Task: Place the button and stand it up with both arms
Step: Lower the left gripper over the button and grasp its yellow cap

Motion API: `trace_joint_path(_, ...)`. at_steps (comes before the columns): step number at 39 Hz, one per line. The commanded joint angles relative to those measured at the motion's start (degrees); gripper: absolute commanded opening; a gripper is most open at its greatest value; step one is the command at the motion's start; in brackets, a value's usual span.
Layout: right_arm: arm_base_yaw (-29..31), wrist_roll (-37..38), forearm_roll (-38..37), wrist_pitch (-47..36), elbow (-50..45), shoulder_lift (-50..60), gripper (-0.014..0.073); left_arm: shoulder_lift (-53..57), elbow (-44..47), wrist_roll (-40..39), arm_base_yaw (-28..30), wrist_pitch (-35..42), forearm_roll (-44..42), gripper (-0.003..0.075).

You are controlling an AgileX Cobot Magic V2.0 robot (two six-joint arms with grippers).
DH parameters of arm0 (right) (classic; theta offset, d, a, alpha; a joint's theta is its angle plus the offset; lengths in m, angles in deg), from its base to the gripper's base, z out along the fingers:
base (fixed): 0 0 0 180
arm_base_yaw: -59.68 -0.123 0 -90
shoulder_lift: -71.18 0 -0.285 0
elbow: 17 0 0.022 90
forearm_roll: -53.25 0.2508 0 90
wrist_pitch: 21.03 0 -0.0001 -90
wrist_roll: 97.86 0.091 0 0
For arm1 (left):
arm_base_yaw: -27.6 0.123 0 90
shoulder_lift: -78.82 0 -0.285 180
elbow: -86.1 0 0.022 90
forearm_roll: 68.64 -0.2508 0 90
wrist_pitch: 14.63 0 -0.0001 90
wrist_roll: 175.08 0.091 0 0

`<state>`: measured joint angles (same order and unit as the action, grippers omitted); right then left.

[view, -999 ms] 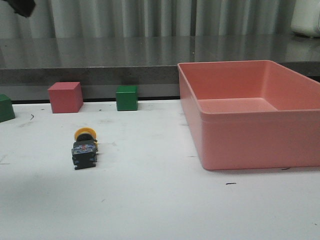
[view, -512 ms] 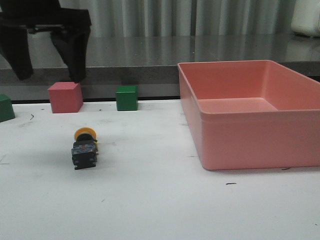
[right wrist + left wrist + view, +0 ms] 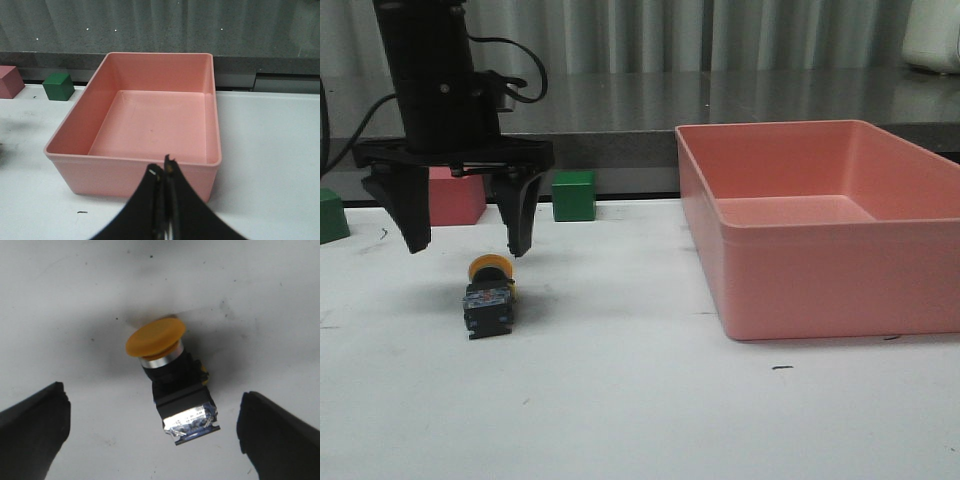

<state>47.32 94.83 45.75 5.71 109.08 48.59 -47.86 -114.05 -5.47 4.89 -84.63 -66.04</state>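
Note:
The button [image 3: 489, 295] lies on its side on the white table at the left, yellow cap toward the back, bluish terminal base toward the front. My left gripper [image 3: 468, 245] hangs open just above and behind it, one finger on each side. In the left wrist view the button [image 3: 170, 377] lies between the two spread black fingertips [image 3: 35, 425], untouched. My right gripper [image 3: 164, 172] is shut and empty, in front of the pink bin; it is out of the front view.
A large pink bin [image 3: 920, 290] stands at the right, seen also in the right wrist view [image 3: 80, 131]. A pink cube [image 3: 448, 198] and a green cube [image 3: 573, 195] stand along the back edge; another green cube [image 3: 330, 215] is at far left.
My left arm has come down from the upper left and moved right; its open gripper now hangs just above the button. The button has not moved.

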Motion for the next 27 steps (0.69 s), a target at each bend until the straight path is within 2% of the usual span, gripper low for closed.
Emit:
trace_joint_path(1, 0.33, -0.5, -1.18, -4.71, 1.49, -0.58, -0.006, 1.89, -2.03, -1.5, -0.14, -0.14, 0.64, 0.0639)
trace_joint_path(22, 0.33, -0.5, -1.18, -4.71, 1.49, -0.58, -0.006, -4.39, -6.28, -3.06, -0.06, 0.96, 3.27, 0.0637)
trace_joint_path(27, 0.33, -0.5, -1.18, -4.71, 1.49, -0.58, -0.006, -4.39, -6.28, -3.06, -0.06, 1.09, 3.27, 0.0594)
